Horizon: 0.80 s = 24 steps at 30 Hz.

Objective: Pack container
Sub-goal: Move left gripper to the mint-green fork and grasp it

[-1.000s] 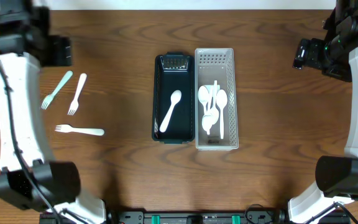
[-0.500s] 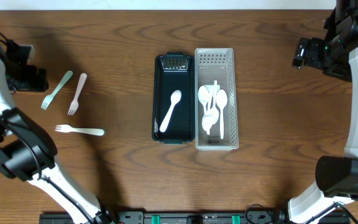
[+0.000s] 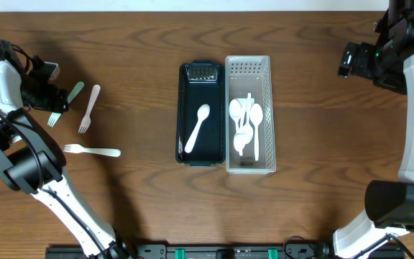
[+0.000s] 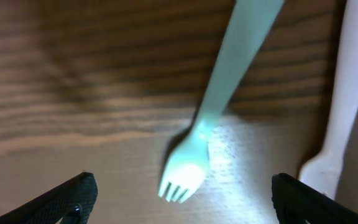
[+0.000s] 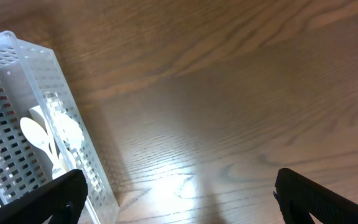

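Note:
A dark green container (image 3: 200, 114) in the middle of the table holds one white spoon (image 3: 198, 127). Three forks lie at the left: a mint green fork (image 3: 64, 103), a white fork (image 3: 88, 108) beside it and a white fork (image 3: 93, 151) lying crosswise below. My left gripper (image 3: 47, 97) is open, low over the green fork's tines (image 4: 185, 167), with the neighbouring white fork (image 4: 342, 112) at the right of its wrist view. My right gripper (image 3: 354, 62) is open and empty, high at the far right.
A white perforated basket (image 3: 249, 165) with several white spoons stands right of the dark container; it also shows in the right wrist view (image 5: 27, 118). Bare wood table lies under the right gripper.
My left arm has swung from the far left corner down onto the mint green fork. The right arm has not moved.

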Each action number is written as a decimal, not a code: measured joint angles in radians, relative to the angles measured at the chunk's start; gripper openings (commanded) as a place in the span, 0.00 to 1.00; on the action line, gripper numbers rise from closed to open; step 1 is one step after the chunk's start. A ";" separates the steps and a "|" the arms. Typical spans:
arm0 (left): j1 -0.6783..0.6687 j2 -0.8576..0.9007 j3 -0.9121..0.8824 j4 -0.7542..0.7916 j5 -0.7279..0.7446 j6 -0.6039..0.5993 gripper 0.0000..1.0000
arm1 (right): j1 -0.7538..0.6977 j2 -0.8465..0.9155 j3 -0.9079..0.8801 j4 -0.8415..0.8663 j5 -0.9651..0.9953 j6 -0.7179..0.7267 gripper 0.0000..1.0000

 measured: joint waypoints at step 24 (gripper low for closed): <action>0.027 0.088 -0.001 0.032 -0.005 0.164 0.82 | 0.000 0.000 0.000 -0.015 0.000 0.124 0.99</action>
